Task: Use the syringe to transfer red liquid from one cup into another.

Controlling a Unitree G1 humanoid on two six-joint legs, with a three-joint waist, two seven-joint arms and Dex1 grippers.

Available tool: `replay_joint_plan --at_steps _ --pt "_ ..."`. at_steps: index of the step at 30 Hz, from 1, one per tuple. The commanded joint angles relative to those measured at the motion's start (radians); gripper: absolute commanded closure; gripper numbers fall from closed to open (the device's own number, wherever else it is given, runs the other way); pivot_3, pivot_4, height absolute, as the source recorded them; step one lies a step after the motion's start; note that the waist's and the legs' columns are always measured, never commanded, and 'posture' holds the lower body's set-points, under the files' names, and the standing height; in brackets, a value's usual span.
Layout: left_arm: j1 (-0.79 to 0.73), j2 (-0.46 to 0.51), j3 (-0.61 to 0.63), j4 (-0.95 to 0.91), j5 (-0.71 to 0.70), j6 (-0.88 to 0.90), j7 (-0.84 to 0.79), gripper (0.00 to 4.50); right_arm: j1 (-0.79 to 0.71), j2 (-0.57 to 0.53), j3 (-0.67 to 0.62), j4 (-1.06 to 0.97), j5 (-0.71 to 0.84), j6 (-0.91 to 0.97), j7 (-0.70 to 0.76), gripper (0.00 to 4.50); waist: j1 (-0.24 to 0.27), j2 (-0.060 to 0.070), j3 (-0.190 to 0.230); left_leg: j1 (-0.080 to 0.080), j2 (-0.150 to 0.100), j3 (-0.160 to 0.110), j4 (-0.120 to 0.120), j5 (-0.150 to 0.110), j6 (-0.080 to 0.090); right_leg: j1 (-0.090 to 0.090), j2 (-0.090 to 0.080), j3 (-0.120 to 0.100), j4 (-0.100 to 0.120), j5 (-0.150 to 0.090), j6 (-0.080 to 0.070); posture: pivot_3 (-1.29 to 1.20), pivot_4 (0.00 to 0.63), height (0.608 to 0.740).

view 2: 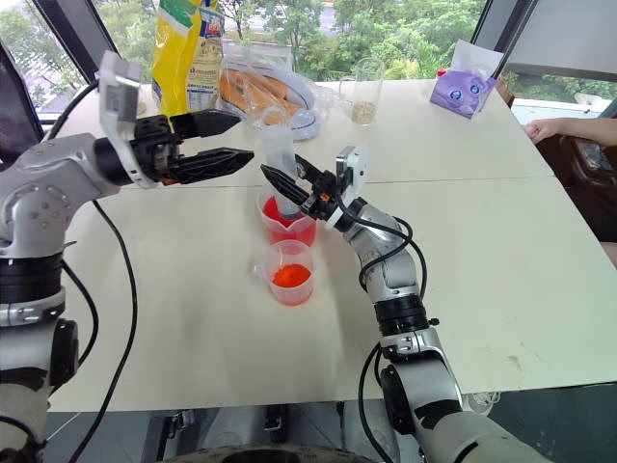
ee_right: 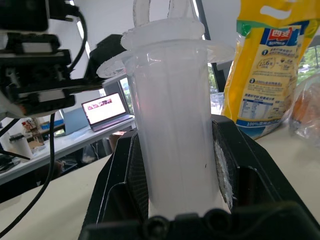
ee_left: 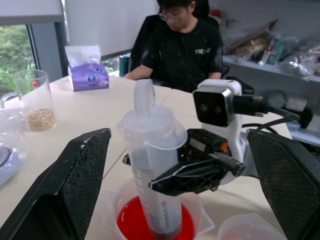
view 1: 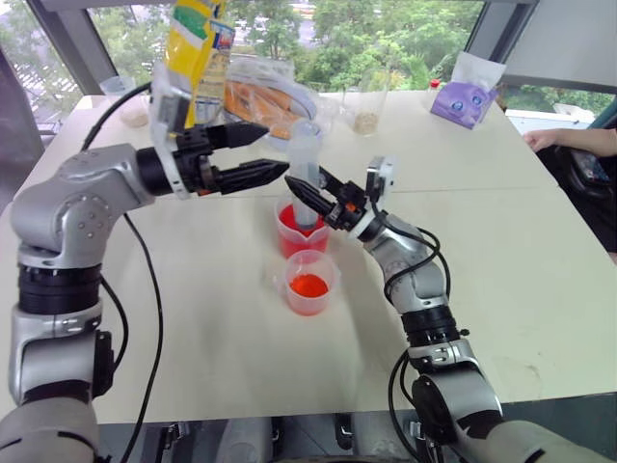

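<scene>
The large clear plastic syringe with a wide barrel is standing upright, its lower end dipping into the red-orange translucent liquid inside the taller clear plastic spouted measuring cup. The right gripper is clamping the syringe barrel between its two black fingers. The shorter, smaller clear plastic cup is sitting just in front of the tall cup, also holding red liquid. The left gripper is hovering beside the syringe top, fingers spread wide, holding nothing. All on a white table. Farther back: yellow snack bag, clear glass with grains, purple tissue pack. A person in a black shirt is sitting across the table.
</scene>
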Motion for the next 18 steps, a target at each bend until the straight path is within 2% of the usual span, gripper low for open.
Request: replay_joint_plan --at_steps 1,11,12,13,16,17,18 --pt "-0.05 -0.021 -0.007 0.03 0.039 -0.03 -0.001 0.0 -0.001 -0.001 0.011 -0.012 -0.007 -0.029 0.007 3.12 -0.001 0.0 0.0 0.0 0.0 0.0 0.0 0.0 0.0 0.0 0.0 0.0 0.0 0.0 0.0 0.0 0.15 0.74" --pt "-0.09 -0.093 -0.016 0.086 0.071 -0.039 -0.018 0.0 0.0 -0.007 0.026 -0.007 -0.022 -0.033 0.01 3.12 0.001 0.0 0.0 0.0 0.0 0.0 0.0 0.0 0.0 0.0 0.0 0.0 0.0 0.0 0.0 0.0 0.15 0.74" --pt "-0.088 -0.095 -0.016 0.086 0.072 -0.038 -0.022 0.53 -0.001 -0.007 0.026 -0.006 -0.022 -0.033 0.01 3.12 0.0 0.0 0.0 0.0 0.0 0.0 0.0 0.0 0.0 0.0 0.0 0.0 0.001 0.0 0.0 0.0 0.15 0.74" --pt "-0.086 -0.096 -0.015 0.086 0.072 -0.035 -0.026 0.71 -0.002 -0.007 0.027 -0.005 -0.023 -0.032 0.009 3.12 0.0 0.0 0.0 0.0 0.0 0.0 0.0 0.0 0.0 0.0 0.0 0.0 0.001 0.0 0.0 0.0 0.15 0.74" --pt "-0.08 -0.099 -0.017 0.082 0.077 -0.032 -0.031 2.13 -0.005 -0.007 0.029 -0.008 -0.023 -0.029 0.007 3.12 0.0 0.0 0.0 0.0 0.0 0.0 0.0 0.0 0.0 0.0 0.0 0.0 0.001 0.0 0.0 0.0 0.15 0.74" --pt "-0.078 -0.1 -0.018 0.08 0.078 -0.031 -0.032 2.8 -0.005 -0.007 0.03 -0.01 -0.022 -0.028 0.008 3.12 0.0 0.0 0.0 0.0 0.0 0.0 0.0 0.0 0.0 0.0 0.0 0.0 0.001 0.0 0.0 0.0 0.15 0.74" --pt "-0.077 -0.101 -0.019 0.08 0.08 -0.031 -0.033 3.26 -0.005 -0.008 0.03 -0.011 -0.022 -0.027 0.008 3.12 0.0 0.0 0.0 0.0 0.0 0.0 0.0 0.0 0.0 0.0 0.0 0.0 0.001 0.0 0.0 0.0 0.15 0.74"
